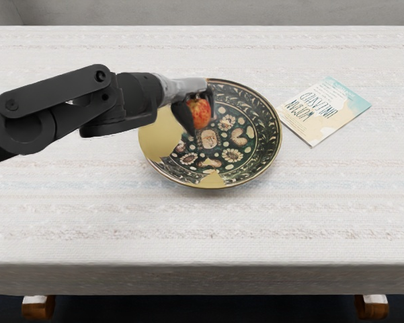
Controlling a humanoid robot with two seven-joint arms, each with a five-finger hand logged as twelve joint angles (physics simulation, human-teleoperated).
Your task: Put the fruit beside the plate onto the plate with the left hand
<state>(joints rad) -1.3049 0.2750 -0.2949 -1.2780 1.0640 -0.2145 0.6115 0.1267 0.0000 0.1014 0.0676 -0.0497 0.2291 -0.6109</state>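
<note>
One fruit, red-orange, is clasped in the curled fingers of the left hand, over the middle of the plate. It appears clear of the surface, contact unconfirmed; the release point lies directly below.

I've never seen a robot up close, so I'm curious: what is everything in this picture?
fruit: one, red and orange, held over the plate's middle; whether it touches the plate cannot be told.
plate: one, dark with gold and cream flower pattern, middle of the table.
booklet: one, cream and light blue, flat on the table right of the plate, apart from it.
table: one, whitish top, fills the view.
wooden feet: two, brown, bottom edge.
left arm: one, black, comes in from the left edge.
left hand: one, dark, closed round the fruit.
</note>
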